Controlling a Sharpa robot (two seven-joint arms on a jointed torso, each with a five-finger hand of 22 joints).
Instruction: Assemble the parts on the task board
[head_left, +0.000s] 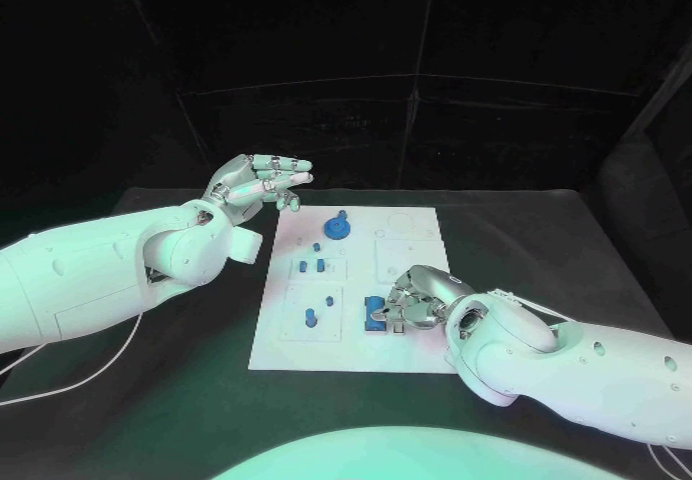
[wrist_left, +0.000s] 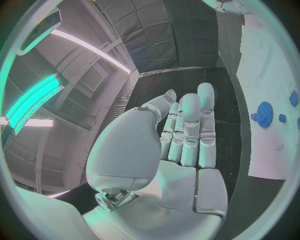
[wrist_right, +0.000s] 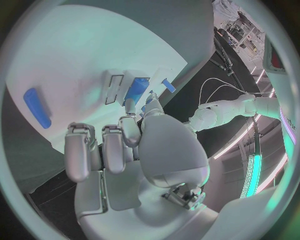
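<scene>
The white task board (head_left: 418, 225) lies mid-table. On it sit a blue gear (head_left: 336, 227), a small blue part (head_left: 310, 266) and a blue peg (head_left: 310, 319). My right hand (head_left: 414, 300) is above the board's near right part, thumb and a finger pinching a blue block (head_left: 376, 310). The right wrist view shows that hand (wrist_right: 128, 150) with fingertips at the blue block (wrist_right: 137, 89), which sits beside a white frame, and an oblong blue part (wrist_right: 36, 107) lying apart on the board (wrist_right: 94, 55). My left hand (head_left: 260, 184) hovers beyond the board's far left corner, fingers stretched out, holding nothing.
The black table (head_left: 548, 250) surrounds the board. In the left wrist view, my left hand (wrist_left: 181, 150) is raised with fingers together, and the board (wrist_left: 269, 65) with the gear (wrist_left: 265, 114) lies off to one side. White cables (head_left: 87, 375) trail by the left arm.
</scene>
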